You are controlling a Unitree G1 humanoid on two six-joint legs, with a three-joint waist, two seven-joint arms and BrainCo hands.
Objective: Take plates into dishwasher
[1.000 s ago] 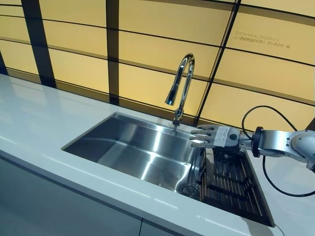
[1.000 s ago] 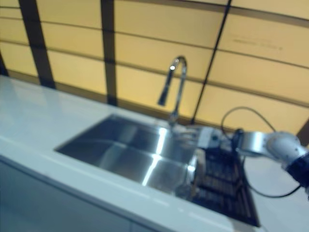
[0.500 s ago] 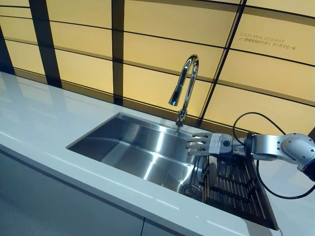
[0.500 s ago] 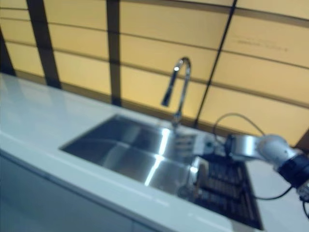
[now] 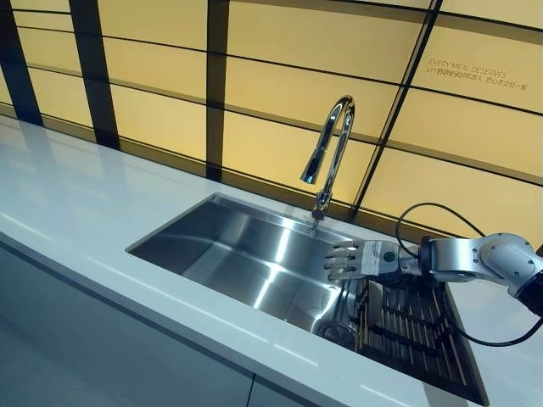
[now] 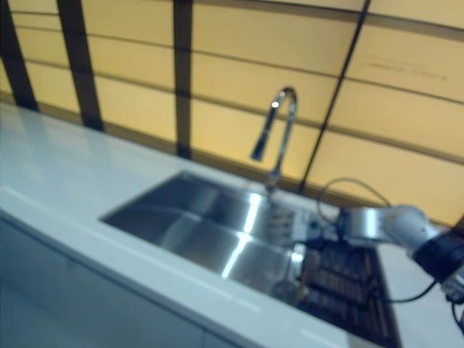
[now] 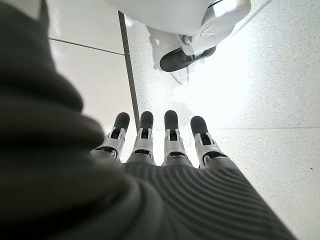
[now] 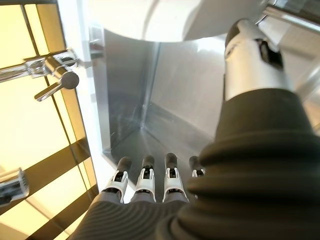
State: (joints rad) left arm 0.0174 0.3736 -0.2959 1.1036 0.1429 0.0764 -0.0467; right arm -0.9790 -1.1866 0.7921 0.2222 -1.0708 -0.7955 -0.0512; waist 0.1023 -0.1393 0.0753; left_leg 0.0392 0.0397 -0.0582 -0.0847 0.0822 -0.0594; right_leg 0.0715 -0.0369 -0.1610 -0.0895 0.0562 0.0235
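1. Sink [image 5: 212, 246] of bright steel spreads just beyond and below the right hand [image 5: 349, 259], whose fingers [image 5: 338, 252] reach out straight and relaxed over the basin, holding nothing.
2. Faucet [image 5: 329, 153] rises close behind the right hand; a dark slatted rack [image 5: 416, 331] lies under its wrist, filling that end of the basin.
3. A plate [image 5: 363, 307] seems to stand on edge in the rack, just below the hand, not touching it.
4. Both wrist views show a white curved surface [image 8: 165, 20] beyond the fingers.
5. The left hand [image 7: 160, 145] shows only in the left wrist view, fingers straight, over pale floor.
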